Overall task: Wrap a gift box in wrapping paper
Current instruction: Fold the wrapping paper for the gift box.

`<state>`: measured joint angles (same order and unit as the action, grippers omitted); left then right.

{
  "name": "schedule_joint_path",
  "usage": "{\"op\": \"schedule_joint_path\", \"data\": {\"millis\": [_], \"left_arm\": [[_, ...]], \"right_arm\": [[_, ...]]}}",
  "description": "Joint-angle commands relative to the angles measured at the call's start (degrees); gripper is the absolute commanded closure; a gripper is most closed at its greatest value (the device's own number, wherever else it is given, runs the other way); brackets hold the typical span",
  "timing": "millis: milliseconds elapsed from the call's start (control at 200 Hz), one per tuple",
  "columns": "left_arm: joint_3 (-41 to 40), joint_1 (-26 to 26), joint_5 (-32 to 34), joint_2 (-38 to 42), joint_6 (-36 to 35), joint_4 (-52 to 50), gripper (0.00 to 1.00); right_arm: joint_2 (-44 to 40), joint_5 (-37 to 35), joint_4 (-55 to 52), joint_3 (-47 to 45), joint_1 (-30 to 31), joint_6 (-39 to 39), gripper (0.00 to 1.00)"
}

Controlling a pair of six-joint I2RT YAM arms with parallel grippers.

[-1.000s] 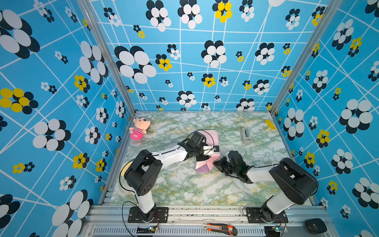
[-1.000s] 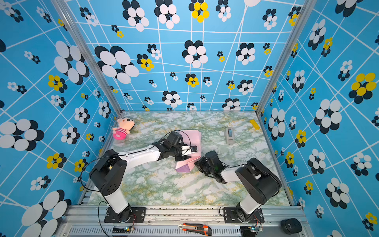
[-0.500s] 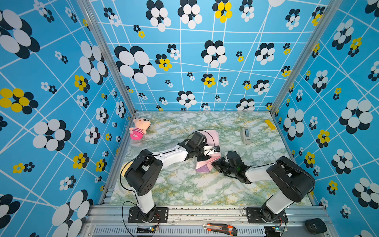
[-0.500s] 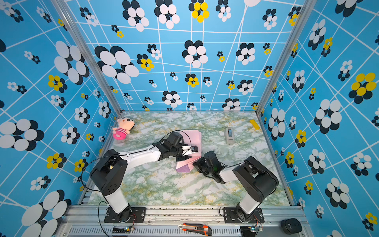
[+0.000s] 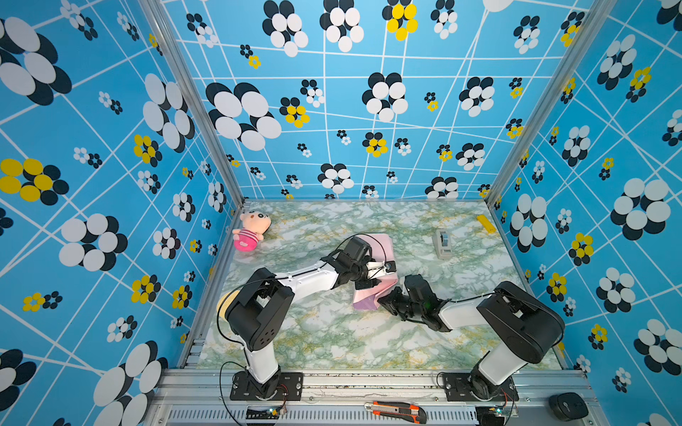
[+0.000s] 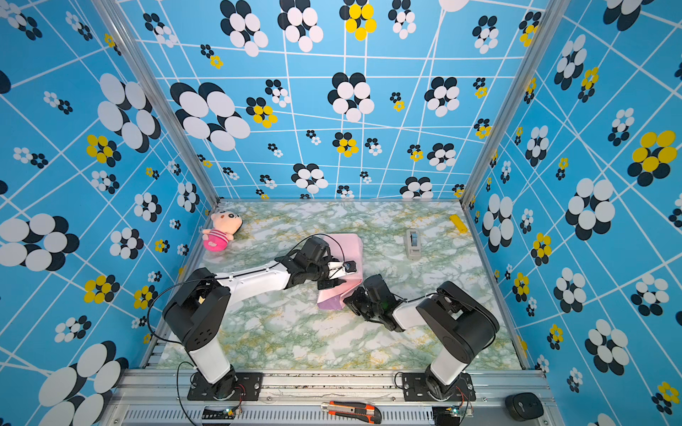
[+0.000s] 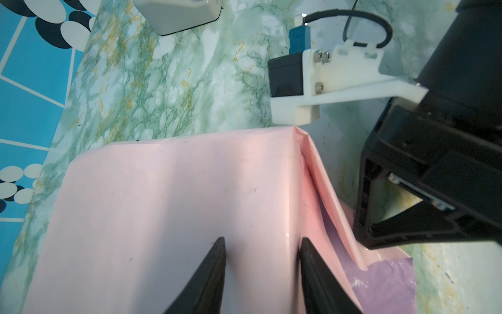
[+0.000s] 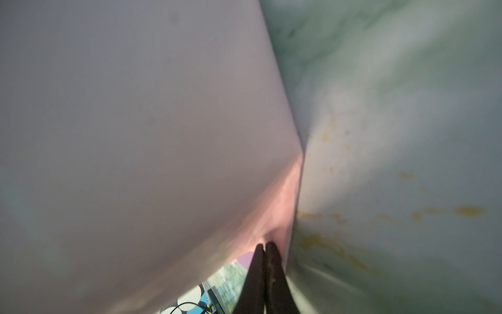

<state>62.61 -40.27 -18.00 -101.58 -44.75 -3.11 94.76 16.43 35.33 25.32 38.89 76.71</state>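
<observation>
Mid-table, wrapping paper [image 5: 365, 297] drapes a boxy bulk; left pincer [image 7: 262, 239] spread atop, right pincer [image 8: 264, 244] clenched alongside.

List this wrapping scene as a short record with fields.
wrapping paper: pink face up, draped in a hump, lilac corner showing
gift box: not visible
left gripper: jaws apart, resting on the paper's top
right gripper: shut, at the paper's edge; pinch unclear
tape dispenser: clear of the paper, toward the robot's right
plush doll: far corner, robot's left
</observation>
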Motion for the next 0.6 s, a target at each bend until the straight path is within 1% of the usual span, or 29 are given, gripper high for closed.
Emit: {"op": "schedule_joint_path", "data": {"millis": [0, 150, 225, 245, 360, 510, 555, 595], "left_arm": [[-1.04, -0.17, -0.17, -1.52, 0.98, -0.84, 0.54], [-1.2, -0.07, -0.45, -1.69, 1.07, -0.53, 0.54], [-1.17, -0.05, -0.59, -1.78, 1.16, -0.53, 0.54], [-1.18, -0.07, -0.63, -1.74, 1.16, -0.57, 0.54], [-1.18, -0.07, -0.63, -1.69, 1.16, -0.66, 0.54], [-1.0, -0.07, -0.8, -1.69, 1.22, -0.66, 0.54], [-0.98, -0.07, -0.94, -1.7, 1.31, -0.75, 0.54], [-0.93, -0.07, -0.98, -1.69, 1.33, -0.75, 0.54]], "right_arm": [[-0.09, 1.46, -8.4, -1.92, 1.37, -1.04, 0.92], [-0.87, 2.02, -8.24, -2.88, 2.41, -0.44, 0.93], [-4.48, 1.09, -9.45, -2.89, 2.33, -0.9, 0.91], [-5.72, 0.79, -10.81, -2.49, 2.21, -1.51, 0.9], [-12.0, 0.36, -20.51, 1.26, -0.15, -6.48, 0.73], [-16.63, 2.61, -25.11, 3.91, -5.1, -10.66, 0.61], [-18.5, 2.0, -31.07, 5.73, -6.28, -13.91, 0.57], [-20.47, 0.28, -36.8, 7.84, -7.18, -18.41, 0.53]]}}
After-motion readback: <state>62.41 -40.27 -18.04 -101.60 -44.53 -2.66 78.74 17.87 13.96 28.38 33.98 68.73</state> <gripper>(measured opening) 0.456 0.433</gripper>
